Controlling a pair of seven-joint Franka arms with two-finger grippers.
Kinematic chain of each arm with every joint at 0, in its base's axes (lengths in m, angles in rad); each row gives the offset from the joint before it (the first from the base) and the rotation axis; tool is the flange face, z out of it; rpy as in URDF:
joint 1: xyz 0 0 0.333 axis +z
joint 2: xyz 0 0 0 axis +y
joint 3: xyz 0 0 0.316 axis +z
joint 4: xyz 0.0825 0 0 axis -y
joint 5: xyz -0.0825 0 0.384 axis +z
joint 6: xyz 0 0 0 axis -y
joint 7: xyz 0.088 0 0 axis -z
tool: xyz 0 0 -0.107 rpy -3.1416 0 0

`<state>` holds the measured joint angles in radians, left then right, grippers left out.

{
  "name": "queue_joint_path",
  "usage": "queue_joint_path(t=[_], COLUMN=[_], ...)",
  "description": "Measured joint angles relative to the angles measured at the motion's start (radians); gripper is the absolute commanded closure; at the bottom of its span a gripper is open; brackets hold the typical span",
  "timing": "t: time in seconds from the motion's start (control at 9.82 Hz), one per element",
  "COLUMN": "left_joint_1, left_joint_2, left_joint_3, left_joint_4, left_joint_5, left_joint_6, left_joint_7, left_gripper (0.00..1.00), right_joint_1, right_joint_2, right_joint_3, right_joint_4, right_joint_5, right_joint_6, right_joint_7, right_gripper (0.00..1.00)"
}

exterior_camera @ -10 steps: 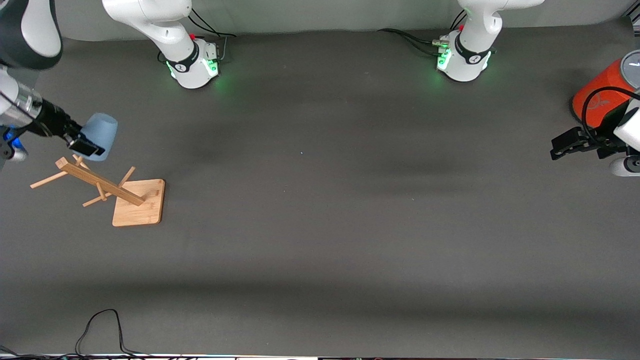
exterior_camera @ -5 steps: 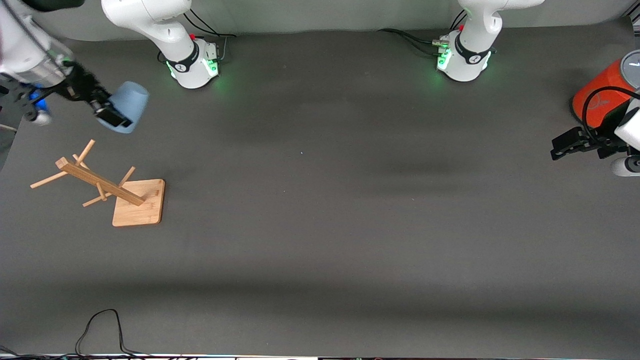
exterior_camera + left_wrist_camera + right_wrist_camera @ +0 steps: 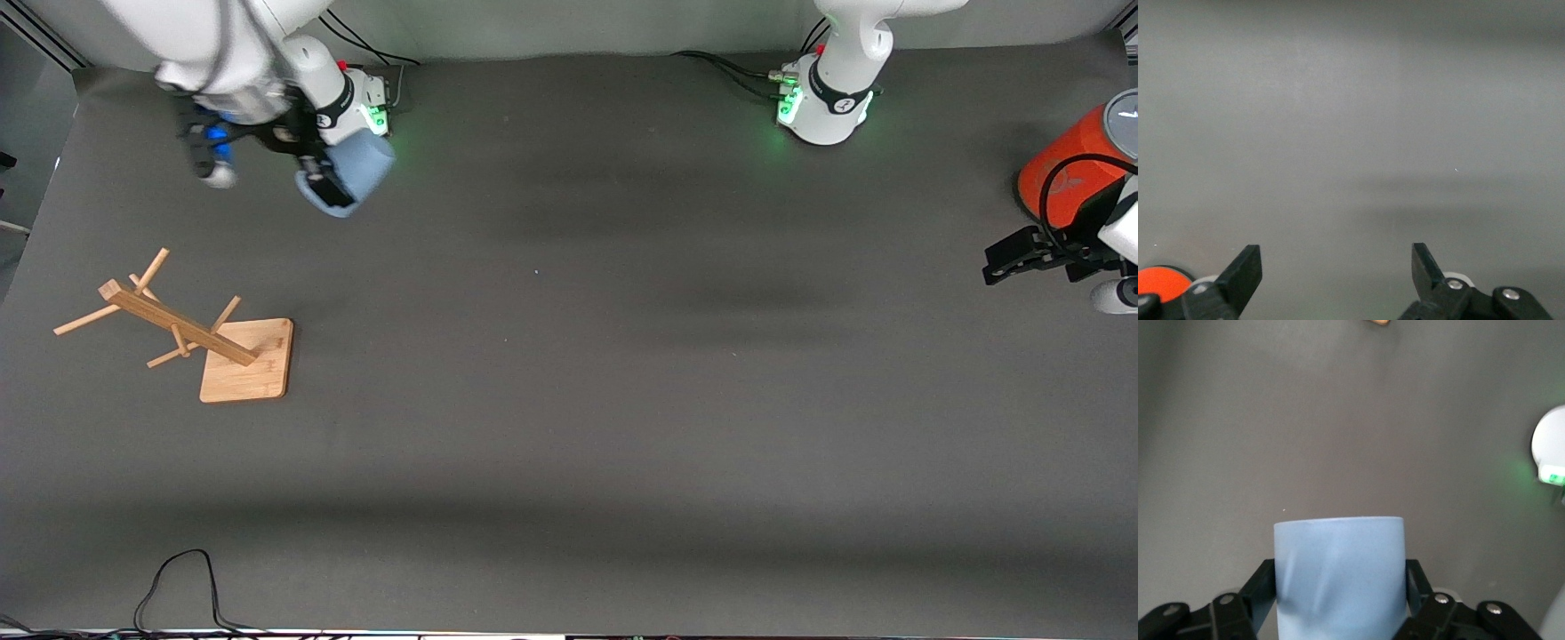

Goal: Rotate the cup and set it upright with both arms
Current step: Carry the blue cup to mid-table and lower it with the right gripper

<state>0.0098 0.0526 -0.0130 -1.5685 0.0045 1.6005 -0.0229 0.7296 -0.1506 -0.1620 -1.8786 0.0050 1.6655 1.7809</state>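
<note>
While hidden frontally, cup's (image 3: 1339, 577) flat base.

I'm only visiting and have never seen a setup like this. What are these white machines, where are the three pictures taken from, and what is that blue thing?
These are two robot arms bolted to a dark table. One picture looks down from a high camera facing them; the others come from cameras on each arm's wrist. The right gripper, up in the air close to its own base, has its jaws shut on a pale-blue cup, also seen in its wrist view. The left gripper waits with jaws open beside an orange canister. A wooden rack stands toward the right arm's end of the table.
</note>
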Motion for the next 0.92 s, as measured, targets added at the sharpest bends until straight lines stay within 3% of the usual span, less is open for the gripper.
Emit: queue_joint_path(t=[0.51, 0.92], left_joint_1=[0.001, 0.000], left_joint_2=[0.001, 0.001], left_joint_3=[0.000, 0.000], left_joint_4=[0.001, 0.001], left_joint_5=[0.000, 0.000], left_joint_6=[0.000, 0.000], left_joint_7=[0.000, 0.000], left_gripper=[0.00, 0.00], right_joint_1=[0.230, 0.318], right_joint_2=[0.453, 0.730], right_joint_3=[0.000, 0.000], right_joint_4=[0.339, 0.470], right_joint_5=[-0.001, -0.003], right_joint_6=[0.029, 0.149], right_joint_7=[0.449, 0.725], right_gripper=[0.44, 0.44])
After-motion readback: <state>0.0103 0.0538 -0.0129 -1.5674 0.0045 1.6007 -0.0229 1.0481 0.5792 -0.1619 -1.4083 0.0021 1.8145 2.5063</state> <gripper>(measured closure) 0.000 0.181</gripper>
